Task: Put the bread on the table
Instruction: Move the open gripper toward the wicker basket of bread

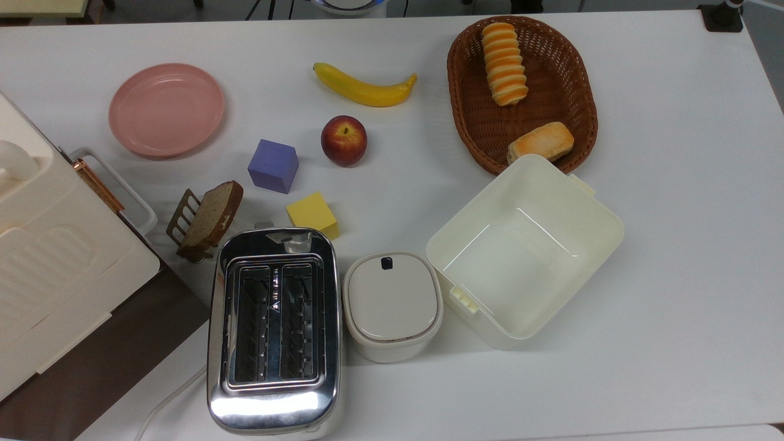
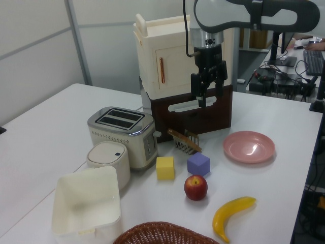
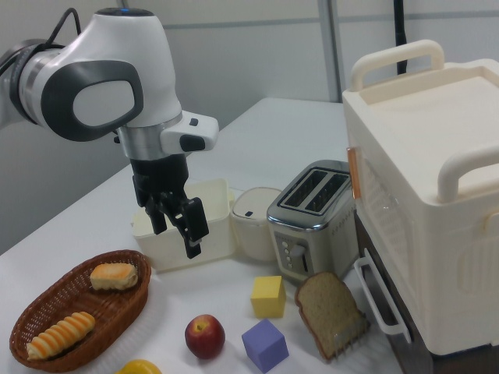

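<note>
While the gripper (image 3: 176, 227) hangs high above the table (image 1: 674, 245), fingers parted and holding nothing, the bread (image 1: 504, 63) lies in the wicker basket (image 1: 582, 104), apart from the short bun (image 1: 541, 142). Best approach, I judge: descend over the loaf's middle, fingers spanning its width, clear of the rim. Left view cuts off most of the basket.

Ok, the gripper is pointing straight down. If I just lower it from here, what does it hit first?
Probably the apple or the bare table just beside it. The open gripper hangs high over that area, short of the basket holding the bread. Depth is unclear, so treat this as approximate.
</note>
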Controlling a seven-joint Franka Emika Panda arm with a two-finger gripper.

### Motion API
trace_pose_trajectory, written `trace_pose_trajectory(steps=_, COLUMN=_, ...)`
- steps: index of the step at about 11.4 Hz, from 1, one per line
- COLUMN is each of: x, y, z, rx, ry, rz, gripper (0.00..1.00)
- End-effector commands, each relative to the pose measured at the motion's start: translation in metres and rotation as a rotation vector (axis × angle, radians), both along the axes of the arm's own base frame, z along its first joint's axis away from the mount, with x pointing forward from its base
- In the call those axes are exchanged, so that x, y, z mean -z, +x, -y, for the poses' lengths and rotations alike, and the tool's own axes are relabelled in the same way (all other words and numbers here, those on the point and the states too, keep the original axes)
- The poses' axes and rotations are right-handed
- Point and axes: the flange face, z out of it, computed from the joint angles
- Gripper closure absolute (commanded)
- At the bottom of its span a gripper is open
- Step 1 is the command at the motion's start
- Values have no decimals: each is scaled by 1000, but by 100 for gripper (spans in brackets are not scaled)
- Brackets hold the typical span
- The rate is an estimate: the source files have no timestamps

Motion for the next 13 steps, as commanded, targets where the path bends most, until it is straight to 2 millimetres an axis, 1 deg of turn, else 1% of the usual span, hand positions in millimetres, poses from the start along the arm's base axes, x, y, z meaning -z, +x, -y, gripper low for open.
trace_pose_trajectory(steps=1, x=5, y=-3, z=-12, rx=-45, ry=-3, rz=-61, gripper=0)
trace_pose_trajectory(steps=2, x=10, y=-3, z=-19, rx=-56, ry=-2, rz=-71, gripper=0)
trace_pose_trajectory(steps=3, x=10, y=-3, z=-25, rx=-67, ry=-3, rz=-69, gripper=0)
trace_pose_trajectory(steps=7, x=12, y=-2, z=-31, rx=-76, ry=-3, rz=-77, gripper=0)
trace_pose_trajectory(steps=8, x=17, y=1, z=-33, rx=-78, ry=-5, rz=-86, gripper=0)
trace_pose_trajectory(steps=9, x=22, y=4, z=-42, rx=-96, ry=-6, rz=-96, gripper=0)
trace_pose_trajectory(steps=13, x=21, y=4, z=-44, rx=-102, ry=-22, rz=-94, gripper=0)
